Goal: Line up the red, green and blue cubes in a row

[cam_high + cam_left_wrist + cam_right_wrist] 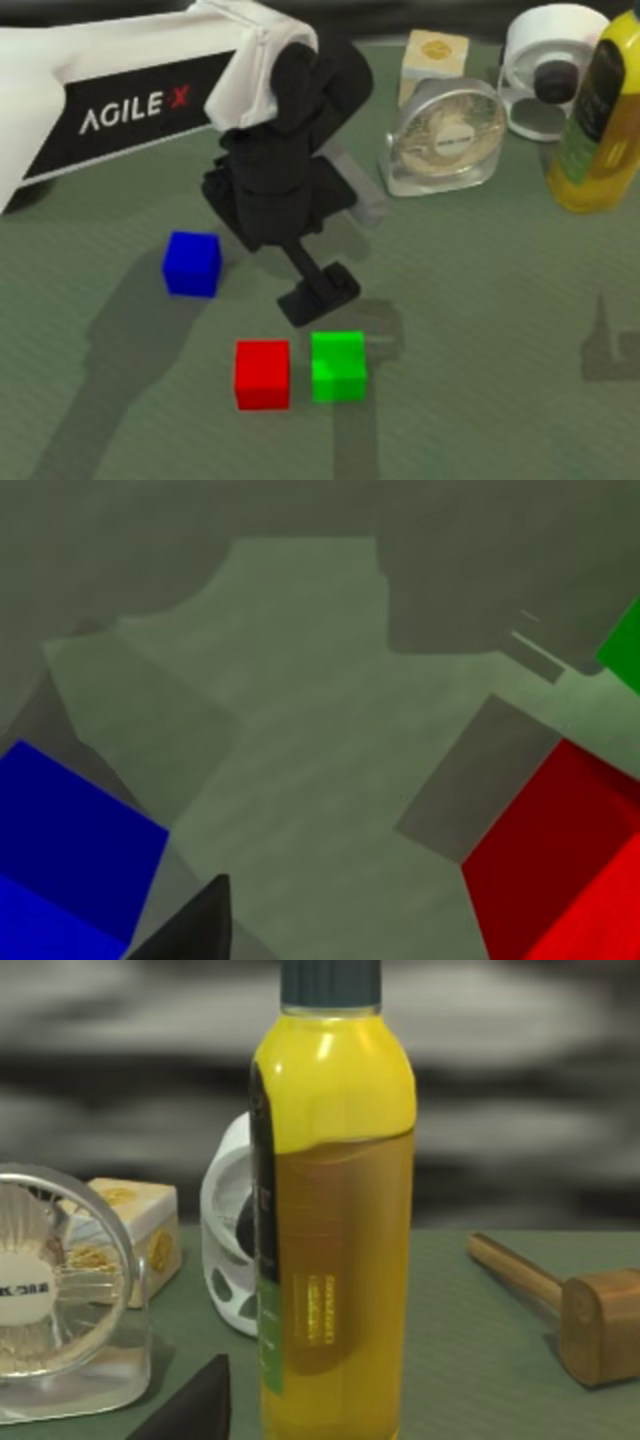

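Fingers of the left gripper [318,292] cannot be read as apart or together: the top view shows only a dark mass hanging over the table [480,330] just behind the red and green cubes, and the left wrist view catches a single dark fingertip [200,925] at its lower edge. Nothing is held between them, as far as I can tell.

Two thirds of the row looks done. From above, the red cube [262,374] and the green cube [338,366] sit side by side near the front middle of the table — close together with a slim gap, their faces roughly level with each other. The blue cube [192,263] lies apart, farther back and off to the left of the red one, so it is the piece left to bring in; I judge the free spot to be on the red cube's left, which would extend the line leftward.

That row's long axis runs left to right across the table. Cubes have no long axis of their own; the blue one sits a little turned against the other two, so it may want squaring as it is placed.

Right arm: out of the top view — its wrist camera faces a yellow bottle [333,1200].
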Robot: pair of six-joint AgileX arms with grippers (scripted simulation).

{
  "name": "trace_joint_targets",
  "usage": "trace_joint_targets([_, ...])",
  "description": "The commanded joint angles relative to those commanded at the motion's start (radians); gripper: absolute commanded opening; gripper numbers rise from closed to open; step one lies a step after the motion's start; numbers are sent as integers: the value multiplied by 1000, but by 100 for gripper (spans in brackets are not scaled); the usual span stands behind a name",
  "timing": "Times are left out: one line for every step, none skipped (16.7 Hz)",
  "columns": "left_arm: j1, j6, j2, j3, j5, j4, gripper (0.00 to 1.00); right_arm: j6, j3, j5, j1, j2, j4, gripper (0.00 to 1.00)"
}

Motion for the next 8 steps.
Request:
trace_joint_targets([32, -71, 8, 7, 1, -2, 100, 0, 0, 0, 0, 0, 0, 100])
trace_joint_targets([65, -144, 17, 14, 1, -3, 100, 0, 0, 0, 0, 0, 0, 100])
trace_joint_targets([99, -217, 25, 21, 1, -5, 100, 0, 0, 0, 0, 0, 0, 100])
trace_joint_targets([131, -289, 33, 29, 2, -6, 100, 0, 0, 0, 0, 0, 0, 100])
trace_joint_targets([162, -359, 40, 36, 2, -7, 100, 0, 0, 0, 0, 0, 0, 100])
trace_joint_targets([192, -424, 46, 42, 2, -7, 100, 0, 0, 0, 0, 0, 0, 100])
trace_joint_targets([220, -483, 51, 48, 2, -6, 100, 0, 0, 0, 0, 0, 0, 100])
trace_joint_targets([244, -533, 55, 53, 1, -5, 100, 0, 0, 0, 0, 0, 0, 100])
